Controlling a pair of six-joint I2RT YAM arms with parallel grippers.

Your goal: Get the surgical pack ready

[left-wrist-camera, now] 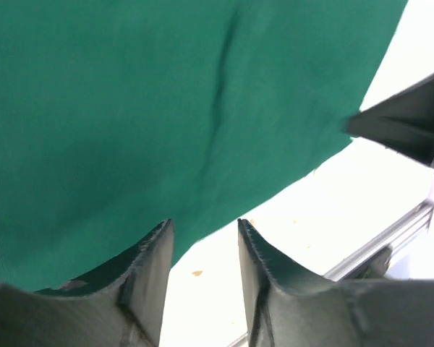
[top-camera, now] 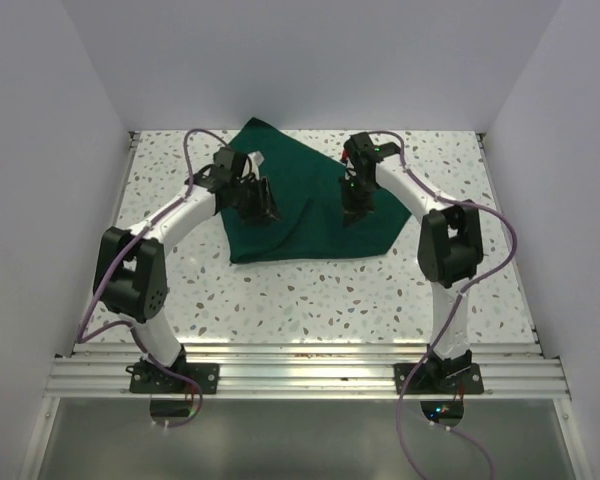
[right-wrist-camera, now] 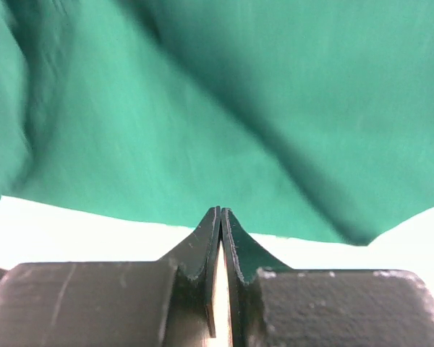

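The surgical pack is a dark green cloth (top-camera: 300, 195) lying loosely folded and creased at the back middle of the table. No steel instruments, tray or white strips show. My left gripper (top-camera: 261, 206) is over the cloth's left part. In the left wrist view it (left-wrist-camera: 204, 225) is open and empty, with the cloth's edge (left-wrist-camera: 166, 108) running just past its fingertips. My right gripper (top-camera: 355, 212) is over the cloth's right part. In the right wrist view it (right-wrist-camera: 221, 210) is shut with its tips at the cloth's near edge (right-wrist-camera: 224, 130), and no cloth shows between the jaws.
The table is white speckled stone (top-camera: 310, 290) with walls on the left, right and back. An aluminium rail (top-camera: 300, 372) runs along the near edge. A black part of the other arm (left-wrist-camera: 401, 123) shows at the cloth's corner in the left wrist view.
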